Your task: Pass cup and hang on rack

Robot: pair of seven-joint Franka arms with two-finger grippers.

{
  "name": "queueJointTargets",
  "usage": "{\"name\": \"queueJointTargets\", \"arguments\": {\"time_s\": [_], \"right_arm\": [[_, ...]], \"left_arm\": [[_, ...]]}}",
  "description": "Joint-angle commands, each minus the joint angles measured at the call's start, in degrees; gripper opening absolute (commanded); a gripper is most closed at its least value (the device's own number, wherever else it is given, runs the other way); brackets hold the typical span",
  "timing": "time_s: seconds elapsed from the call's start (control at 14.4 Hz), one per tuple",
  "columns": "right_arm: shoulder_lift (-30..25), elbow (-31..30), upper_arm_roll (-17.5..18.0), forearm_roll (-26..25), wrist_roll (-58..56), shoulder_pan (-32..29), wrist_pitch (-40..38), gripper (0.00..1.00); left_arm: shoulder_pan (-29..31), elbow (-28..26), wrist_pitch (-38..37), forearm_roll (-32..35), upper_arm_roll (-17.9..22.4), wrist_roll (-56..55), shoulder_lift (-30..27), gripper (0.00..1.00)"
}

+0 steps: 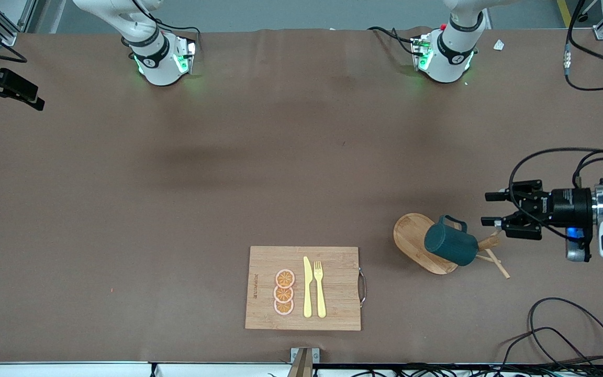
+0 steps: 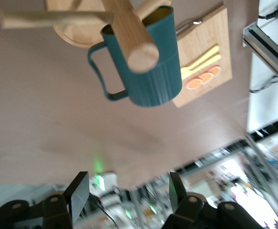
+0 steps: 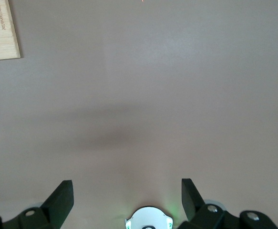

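The dark teal cup (image 1: 450, 244) hangs tilted on the bamboo rack (image 1: 411, 238), mouth away from the oval base, its handle loop sticking out free. My left gripper (image 1: 486, 209) is open and empty, in the air beside the rack's top, clear of the cup. In the left wrist view the cup (image 2: 150, 71) sits against the rack's post (image 2: 131, 36), well apart from my open left gripper (image 2: 129, 193). My right gripper (image 3: 127, 195) is open and empty high over bare table; it is at the left edge of the front view.
A rectangular cutting board (image 1: 304, 288) with orange slices, a yellow knife and a fork lies near the front edge; its corner shows in the right wrist view (image 3: 0, 28). Loose cables (image 1: 568, 335) lie at the near corner by the left arm's end.
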Motion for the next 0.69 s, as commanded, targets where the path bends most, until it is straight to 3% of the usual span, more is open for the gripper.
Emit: {"name": "queueJointTargets", "arguments": {"time_s": [0.0, 0.28, 0.62], "right_arm": [[0.1, 0.69, 0.03, -0.07, 0.58, 0.28, -0.62, 1.0], [0.02, 0.69, 0.03, -0.16, 0.49, 0.28, -0.53, 1.0], [0.02, 0.69, 0.11, -0.33, 0.49, 0.46, -0.44, 1.0]], "left_arm": [[-2.18, -0.99, -0.39, 10.38, -0.87, -0.22, -5.89, 1.0], [-2.36, -1.43, -0.31, 32.53, -8.78, 13.46, -12.39, 1.0], [-2.19, -2.66, 0.05, 43.46, -10.81, 28.15, -16.7, 1.0]]}}
